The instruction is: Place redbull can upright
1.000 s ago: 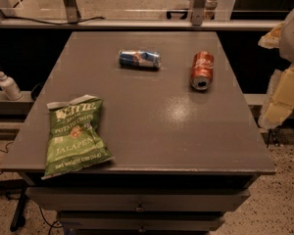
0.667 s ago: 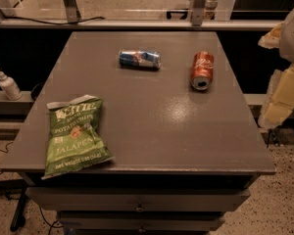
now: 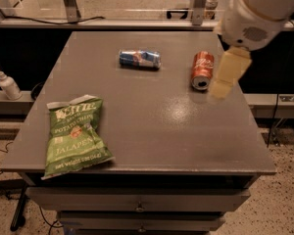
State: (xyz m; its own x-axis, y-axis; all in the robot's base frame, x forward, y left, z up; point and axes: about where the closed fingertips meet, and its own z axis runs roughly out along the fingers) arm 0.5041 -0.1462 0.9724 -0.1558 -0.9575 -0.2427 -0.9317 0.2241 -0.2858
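Note:
The redbull can (image 3: 140, 59), slim and blue-and-silver, lies on its side near the back middle of the grey table (image 3: 152, 126), its length running left to right. My arm comes in from the upper right. The gripper (image 3: 226, 75) is a pale yellowish shape hanging over the table's right side, just right of an orange-red soda can (image 3: 202, 70). It is well to the right of the redbull can and touches nothing.
The orange-red soda can lies on its side at the back right. A green jalapeño chip bag (image 3: 76, 134) lies flat at the front left. A white pump bottle (image 3: 8, 83) stands on a shelf left of the table. Drawers sit below the front edge.
The arm has swung in from the right edge to over the table's right side, near the soda can. The cans and bag have not moved.

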